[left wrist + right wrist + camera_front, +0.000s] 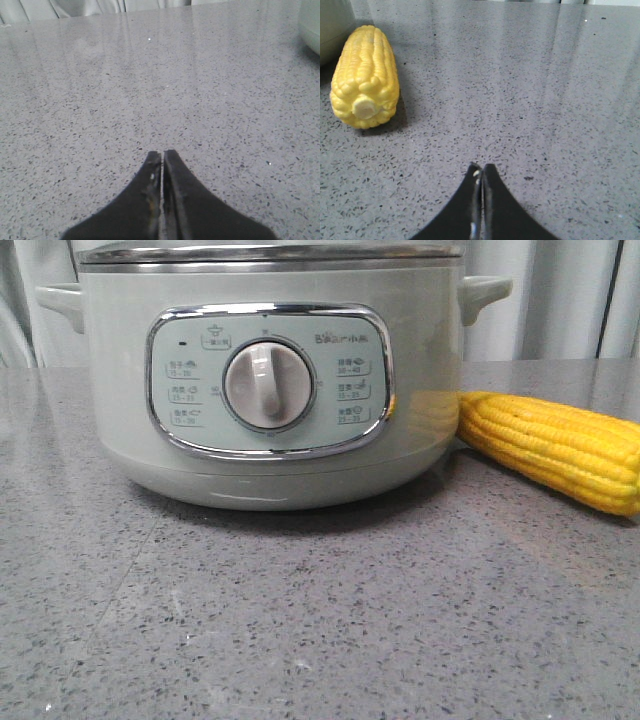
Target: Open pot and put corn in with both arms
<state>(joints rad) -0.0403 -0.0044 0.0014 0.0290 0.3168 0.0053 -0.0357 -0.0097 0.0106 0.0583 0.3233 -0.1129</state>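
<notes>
The pale sage-green pot [270, 390] stands close in the front view, its chrome-framed panel and white dial [268, 383] facing me, a lid on its steel rim. The yellow corn [560, 445] lies on the table to the pot's right, one end against the pot's base. In the right wrist view the corn [366, 76] lies with its stem end toward the camera, apart from my right gripper [481, 167], which is shut and empty over the table. My left gripper [162, 152] is shut and empty over bare table; an edge of the pot [312, 25] shows. Neither gripper shows in the front view.
The grey speckled stone table [300, 620] spreads in front of the pot. Pale curtains [560, 300] hang behind it. The pot's side handles [485, 290] stick out at both sides.
</notes>
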